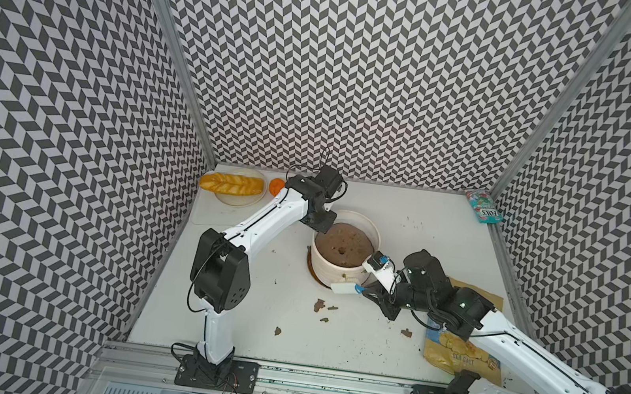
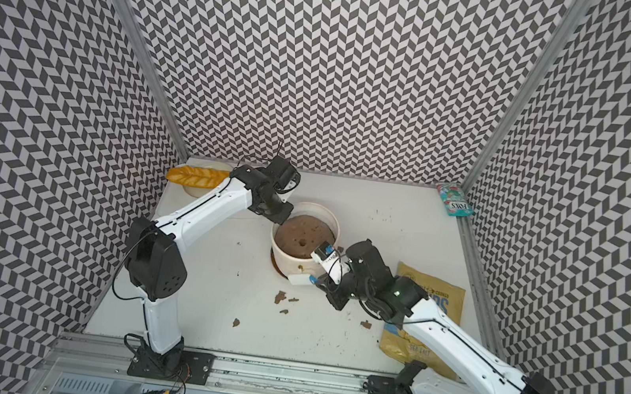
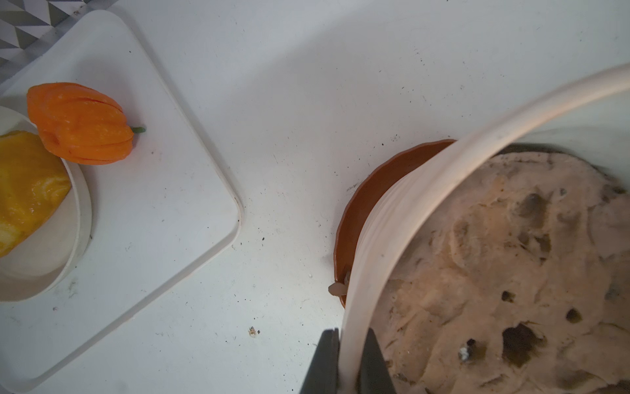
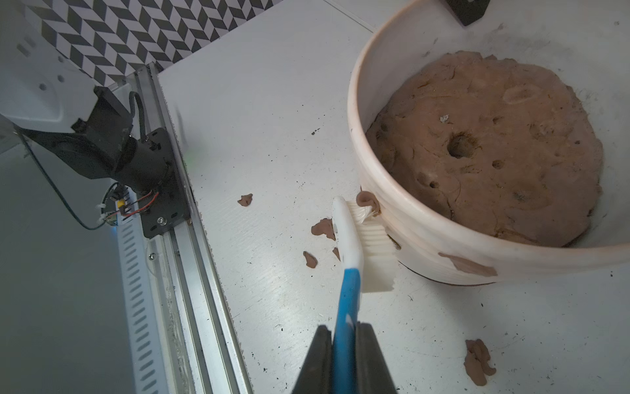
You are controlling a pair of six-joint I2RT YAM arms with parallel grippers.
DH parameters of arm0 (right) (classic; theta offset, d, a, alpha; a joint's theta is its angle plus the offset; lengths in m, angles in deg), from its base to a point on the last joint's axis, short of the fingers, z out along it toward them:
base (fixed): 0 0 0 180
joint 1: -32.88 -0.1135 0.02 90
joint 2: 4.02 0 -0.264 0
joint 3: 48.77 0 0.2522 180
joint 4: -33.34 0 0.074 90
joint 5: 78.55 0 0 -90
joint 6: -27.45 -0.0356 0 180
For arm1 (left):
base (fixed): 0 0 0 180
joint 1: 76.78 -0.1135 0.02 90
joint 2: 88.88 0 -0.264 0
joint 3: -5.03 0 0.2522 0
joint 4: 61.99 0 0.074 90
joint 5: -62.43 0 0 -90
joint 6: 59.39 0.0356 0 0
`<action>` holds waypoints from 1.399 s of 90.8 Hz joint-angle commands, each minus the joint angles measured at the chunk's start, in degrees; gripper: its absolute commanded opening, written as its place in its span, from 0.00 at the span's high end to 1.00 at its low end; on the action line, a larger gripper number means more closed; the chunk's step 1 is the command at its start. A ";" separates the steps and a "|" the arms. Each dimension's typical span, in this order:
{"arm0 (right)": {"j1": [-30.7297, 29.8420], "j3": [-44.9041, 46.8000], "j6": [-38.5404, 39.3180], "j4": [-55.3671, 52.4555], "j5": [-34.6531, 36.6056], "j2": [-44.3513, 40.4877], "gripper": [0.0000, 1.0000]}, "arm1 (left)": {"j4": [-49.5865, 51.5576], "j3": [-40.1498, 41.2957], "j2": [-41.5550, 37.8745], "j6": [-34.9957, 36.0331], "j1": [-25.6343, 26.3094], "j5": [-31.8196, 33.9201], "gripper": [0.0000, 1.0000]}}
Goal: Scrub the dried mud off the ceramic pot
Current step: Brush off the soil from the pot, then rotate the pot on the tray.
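The cream ceramic pot (image 1: 337,269) (image 2: 294,265) stands mid-table on a brown saucer (image 3: 351,221), filled with a brown mass. My left gripper (image 3: 347,336) (image 1: 320,223) is shut on the pot's rim (image 3: 409,191) at its far left side. My right gripper (image 4: 344,329) (image 1: 365,291) is shut on the blue handle of a white brush (image 4: 349,238) (image 1: 343,288). Its bristles (image 4: 373,245) press the pot's near wall (image 4: 426,238). Dried mud (image 4: 368,199) clings to the wall at the brush tip, with another blotch (image 4: 468,265) further along. Loose flakes (image 1: 319,305) (image 4: 477,361) lie on the table.
A white tray (image 3: 163,191) at the back left carries a plate (image 1: 237,200) with a bread loaf (image 1: 230,183) and an orange pepper (image 3: 81,124). A chips bag (image 1: 450,354) lies under my right arm. A candy packet (image 1: 484,206) sits in the back right corner.
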 commanded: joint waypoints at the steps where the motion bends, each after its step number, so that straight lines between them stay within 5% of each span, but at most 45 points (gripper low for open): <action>1: -1.13 0.58 1.89 0.30 -0.71 -1.55 1.00 | -0.73 -1.16 0.94 3.09 -2.25 1.12 0.89; 19: -5.28 1.21 2.85 1.36 -11.10 -2.89 1.00 | -2.54 -2.00 1.71 5.88 -2.34 -0.61 0.89; 39: -5.69 0.81 0.81 5.33 -9.01 -4.21 1.00 | -4.79 -1.94 1.57 11.89 -2.56 -3.05 0.89; 79: -8.07 3.01 -4.97 17.26 5.25 -1.52 1.00 | -6.26 -5.97 4.78 20.65 -2.63 -12.33 0.91; 127: -12.20 1.08 -5.35 12.39 22.70 8.06 1.00 | -5.70 -6.82 5.96 21.72 -2.63 -13.67 0.90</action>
